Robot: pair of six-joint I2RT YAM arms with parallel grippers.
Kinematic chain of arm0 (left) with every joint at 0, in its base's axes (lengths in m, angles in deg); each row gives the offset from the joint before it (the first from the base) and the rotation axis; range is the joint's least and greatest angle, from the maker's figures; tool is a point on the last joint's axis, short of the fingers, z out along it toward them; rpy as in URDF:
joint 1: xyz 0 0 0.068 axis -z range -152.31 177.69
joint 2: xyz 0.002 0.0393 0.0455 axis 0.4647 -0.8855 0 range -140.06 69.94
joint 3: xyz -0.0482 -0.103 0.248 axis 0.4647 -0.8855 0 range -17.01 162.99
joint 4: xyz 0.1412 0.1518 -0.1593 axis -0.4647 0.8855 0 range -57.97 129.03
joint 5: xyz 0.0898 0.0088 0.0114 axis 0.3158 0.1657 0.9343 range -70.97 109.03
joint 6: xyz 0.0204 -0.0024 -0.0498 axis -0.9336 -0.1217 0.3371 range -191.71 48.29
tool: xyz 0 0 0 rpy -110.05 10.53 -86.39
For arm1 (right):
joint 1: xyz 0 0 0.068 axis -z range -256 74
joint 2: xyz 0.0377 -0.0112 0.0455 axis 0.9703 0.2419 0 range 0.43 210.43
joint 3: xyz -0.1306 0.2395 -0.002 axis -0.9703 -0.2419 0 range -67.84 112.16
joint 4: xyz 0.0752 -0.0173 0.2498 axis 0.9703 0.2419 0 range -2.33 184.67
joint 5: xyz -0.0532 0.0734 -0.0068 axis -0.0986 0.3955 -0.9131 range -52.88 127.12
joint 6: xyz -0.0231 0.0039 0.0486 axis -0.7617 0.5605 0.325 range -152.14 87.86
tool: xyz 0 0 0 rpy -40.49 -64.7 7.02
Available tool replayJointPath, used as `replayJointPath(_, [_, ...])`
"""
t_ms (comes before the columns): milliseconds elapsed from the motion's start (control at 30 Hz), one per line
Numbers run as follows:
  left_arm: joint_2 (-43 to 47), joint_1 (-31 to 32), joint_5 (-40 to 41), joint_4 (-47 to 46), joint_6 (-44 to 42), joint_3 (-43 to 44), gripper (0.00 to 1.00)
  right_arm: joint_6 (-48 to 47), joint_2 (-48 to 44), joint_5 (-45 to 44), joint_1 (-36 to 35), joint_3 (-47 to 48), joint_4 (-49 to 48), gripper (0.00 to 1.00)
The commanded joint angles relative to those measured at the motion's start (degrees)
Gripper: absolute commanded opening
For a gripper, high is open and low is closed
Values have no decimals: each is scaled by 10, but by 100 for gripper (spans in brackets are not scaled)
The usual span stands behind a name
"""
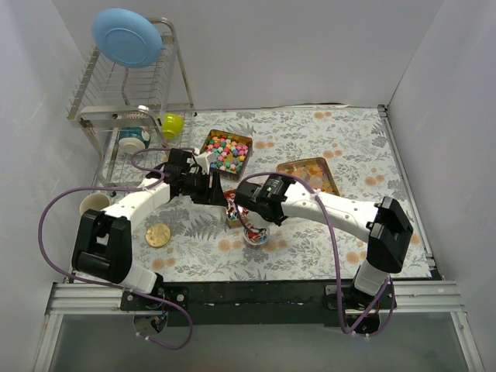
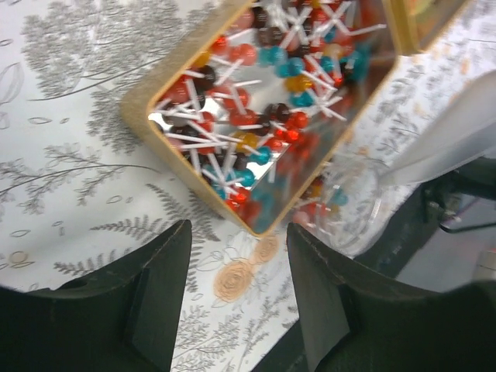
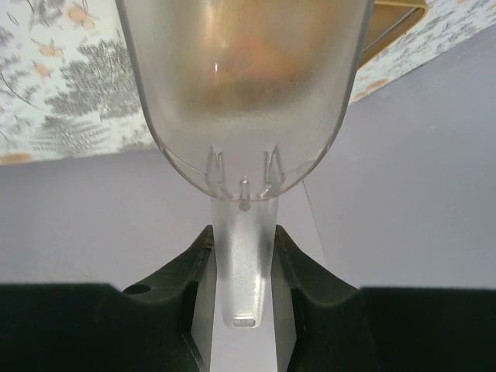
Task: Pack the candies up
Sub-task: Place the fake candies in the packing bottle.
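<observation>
The left gripper (image 2: 235, 263) hangs spread and empty. Just ahead of it sits one gold tray (image 2: 138, 105) of red, blue and brown candies (image 2: 263, 116) on sticks, with one clear jar (image 2: 353, 205) beside it. The right gripper (image 3: 244, 267) pinches one clear scoop (image 3: 244, 178) by its handle; the scoop possibly holds orange gummies (image 3: 248, 70).

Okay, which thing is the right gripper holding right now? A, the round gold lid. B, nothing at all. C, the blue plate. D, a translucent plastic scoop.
D: the right wrist view shows the right gripper closed on the handle of the translucent scoop.
</observation>
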Motion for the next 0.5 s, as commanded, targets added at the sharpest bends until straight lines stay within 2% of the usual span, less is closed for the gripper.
replayJointPath(0, [73,-6,-101,-55,4,15,53,44,-27,102,36,78,18,1])
replayJointPath(67, [105,-7,-143,-77,16,-4,55,69,-24,180,58,105,18,1])
replayJointPath(167, [125,-7,-176,-114,41,-15,57,107,-16,249,96,125,15,1])
replayJointPath(367, [76,-7,-228,-140,118,0,57,114,-12,283,99,126,-36,1])
replayJointPath(467, [50,-5,-219,-147,139,18,57,123,3,309,104,160,-42,1])
